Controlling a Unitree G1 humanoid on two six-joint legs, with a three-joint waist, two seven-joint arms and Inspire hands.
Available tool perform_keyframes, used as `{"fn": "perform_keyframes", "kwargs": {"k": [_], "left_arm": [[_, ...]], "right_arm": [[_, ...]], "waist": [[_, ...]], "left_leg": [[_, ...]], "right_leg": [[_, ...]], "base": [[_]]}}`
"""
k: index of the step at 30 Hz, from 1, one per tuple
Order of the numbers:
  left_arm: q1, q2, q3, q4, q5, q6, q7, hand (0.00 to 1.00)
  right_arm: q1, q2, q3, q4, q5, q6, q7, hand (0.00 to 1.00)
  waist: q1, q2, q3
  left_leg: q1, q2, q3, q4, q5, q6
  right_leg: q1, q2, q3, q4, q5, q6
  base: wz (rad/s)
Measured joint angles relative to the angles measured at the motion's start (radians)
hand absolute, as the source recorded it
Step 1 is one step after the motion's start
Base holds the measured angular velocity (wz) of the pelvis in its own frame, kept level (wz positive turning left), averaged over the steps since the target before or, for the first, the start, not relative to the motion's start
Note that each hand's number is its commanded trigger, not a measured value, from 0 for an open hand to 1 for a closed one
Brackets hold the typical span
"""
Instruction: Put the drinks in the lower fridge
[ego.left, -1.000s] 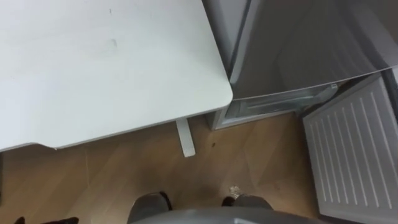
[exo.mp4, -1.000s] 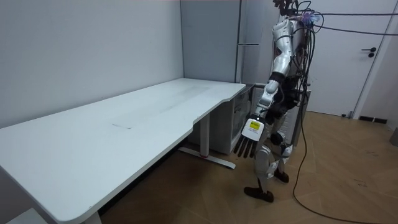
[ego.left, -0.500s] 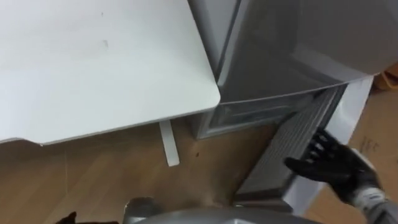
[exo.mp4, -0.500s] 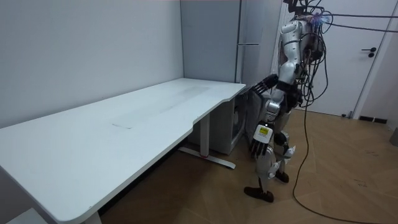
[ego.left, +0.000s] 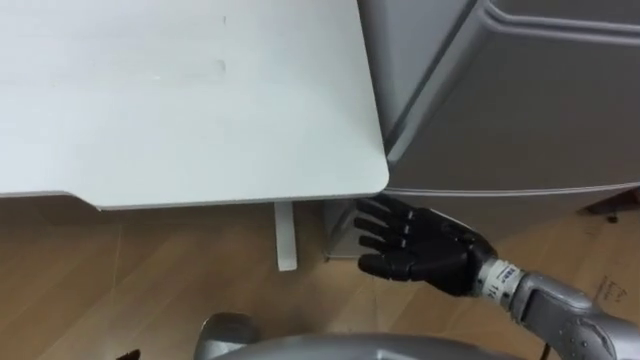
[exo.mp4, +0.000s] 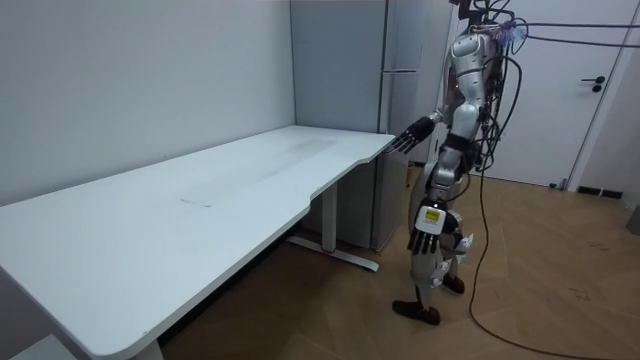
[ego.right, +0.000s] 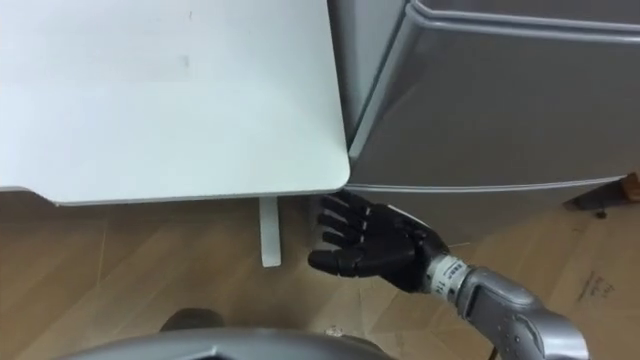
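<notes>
Holding the right hand (ego.left: 425, 255) at about tabletop height, fingers (ego.left: 385, 226) lying straight and spread. Pointing leftward at the white table leg (ego.left: 286, 235), standing near the fingertips. Hovering just in front of the grey fridge (ego.left: 520, 110), looming above and right of the hand. Showing the white table (ego.left: 180, 100) spreading up and left of the hand, its rounded corner sitting just above the fingers.
</notes>
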Motion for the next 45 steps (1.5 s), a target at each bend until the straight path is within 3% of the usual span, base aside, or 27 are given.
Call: {"fn": "perform_keyframes", "kwargs": {"k": [6,13,19,20,24,27,29,34,39,42,45], "left_arm": [[0.008,-0.002,-0.006,-0.001,-0.016,0.025,0.023,0.0],[0.018,-0.004,0.048,0.0,-0.038,0.034,0.002,0.0],[0.022,-0.02,0.09,0.028,-0.048,0.031,0.013,0.0],[0.021,-0.021,0.102,0.032,-0.052,0.031,0.013,0.0],[0.019,-0.028,0.121,0.025,-0.052,0.014,0.024,0.0],[0.017,-0.039,0.126,0.032,-0.064,-0.016,0.05,0.0],[0.015,-0.047,0.131,0.032,-0.069,-0.019,0.064,0.0],[0.014,-0.072,0.156,0.033,-0.061,-0.019,0.091,0.0],[0.014,-0.083,0.152,0.037,-0.064,-0.019,0.137,0.0],[0.017,-0.119,0.163,0.041,-0.062,-0.019,0.143,0.0],[0.021,-0.131,0.162,0.048,-0.062,-0.013,0.143,0.0]], "right_arm": [[-0.005,-0.002,0.001,0.001,-0.049,0.015,0.059,0.0],[-0.042,-0.002,-0.017,0.006,-0.227,0.013,0.18,0.0],[-0.014,0.002,-0.101,0.208,-0.432,-0.01,0.227,0.0],[-0.001,0.009,-0.123,0.267,-0.458,-0.032,0.225,0.0],[0.013,0.027,-0.167,0.418,-0.581,-0.061,0.187,0.0],[-0.002,0.093,-0.223,0.65,-0.624,-0.091,0.133,0.0],[-0.016,0.121,-0.251,0.724,-0.618,-0.108,0.108,0.0],[-0.048,0.149,-0.254,0.821,-0.622,-0.122,0.006,0.0],[-0.098,0.181,-0.24,0.953,-0.619,-0.145,-0.165,0.0],[-0.114,0.202,-0.248,1.063,-0.584,-0.145,-0.266,0.0],[-0.12,0.215,-0.251,1.105,-0.587,-0.144,-0.314,0.0]], "waist": [[-0.001,0.02,-0.0063],[-0.003,0.02,-0.0081],[-0.027,0.018,-0.0104],[-0.034,0.016,-0.011],[-0.043,0.014,-0.0099],[-0.058,0.016,-0.0089],[-0.059,0.018,-0.0087],[-0.053,0.024,-0.0067],[-0.057,0.038,-0.005],[-0.076,0.053,0.0016],[-0.085,0.064,0.0009]], "left_leg": [[0.016,-0.007,-0.002,-0.012,0.003,0.001],[0.015,-0.011,-0.009,-0.013,0.002,0.003],[0.025,-0.031,-0.05,-0.013,-0.003,0.01],[0.024,-0.033,-0.053,-0.013,-0.003,0.01],[0.016,-0.041,-0.073,-0.011,-0.003,0.011],[0.018,-0.043,-0.085,0.007,-0.008,0.015],[0.018,-0.042,-0.085,0.014,-0.009,0.015],[0.012,-0.044,-0.086,0.02,-0.016,0.02],[0.017,-0.045,-0.092,0.019,-0.017,0.019],[0.032,-0.061,-0.124,0.016,-0.017,0.02],[0.034,-0.067,-0.135,0.018,-0.019,0.022]], "right_leg": [[0.024,0.0,0.002,-0.019,0.001,0.004],[0.025,-0.006,-0.009,-0.019,0.0,0.008],[0.057,-0.019,-0.051,-0.035,-0.009,0.021],[0.059,-0.021,-0.057,-0.035,-0.009,0.022],[0.065,-0.026,-0.073,-0.04,-0.01,0.025],[0.088,-0.026,-0.087,-0.052,-0.011,0.028],[0.092,-0.026,-0.089,-0.053,-0.011,0.029],[0.092,-0.027,-0.088,-0.064,-0.015,0.035],[0.104,-0.024,-0.09,-0.062,-0.011,0.034],[0.14,-0.034,-0.125,-0.07,-0.017,0.043],[0.149,-0.038,-0.133,-0.07,-0.024,0.047]], "base": [[0.01],[0.04],[0.21],[0.11],[0.13],[0.13],[0.0],[0.01],[0.05],[0.29],[0.15]]}}
